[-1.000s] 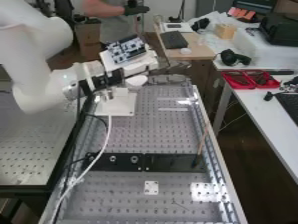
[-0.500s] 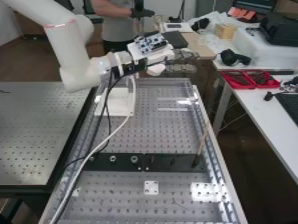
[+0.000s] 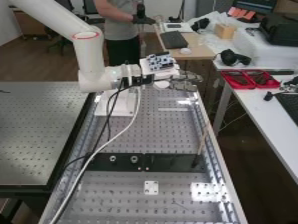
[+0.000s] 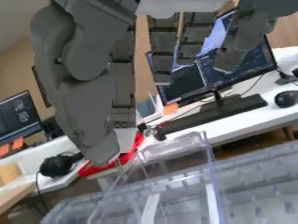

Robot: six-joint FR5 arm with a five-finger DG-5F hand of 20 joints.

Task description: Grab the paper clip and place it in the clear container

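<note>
One hand (image 3: 183,83) is hovering near the clear container (image 4: 178,145), its open fingers extending. A white stand (image 3: 122,107) is resting beside the container.

The container (image 4: 211,172) sits on the bench (image 3: 113,202), right of the table (image 3: 269,112) and before the desk (image 3: 199,53)

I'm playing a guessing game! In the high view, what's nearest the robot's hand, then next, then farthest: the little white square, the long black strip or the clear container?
Starting from the hand:
1. Clear container, just below it.
2. Long black strip, across the bench.
3. Little white square, past the strip.
</note>
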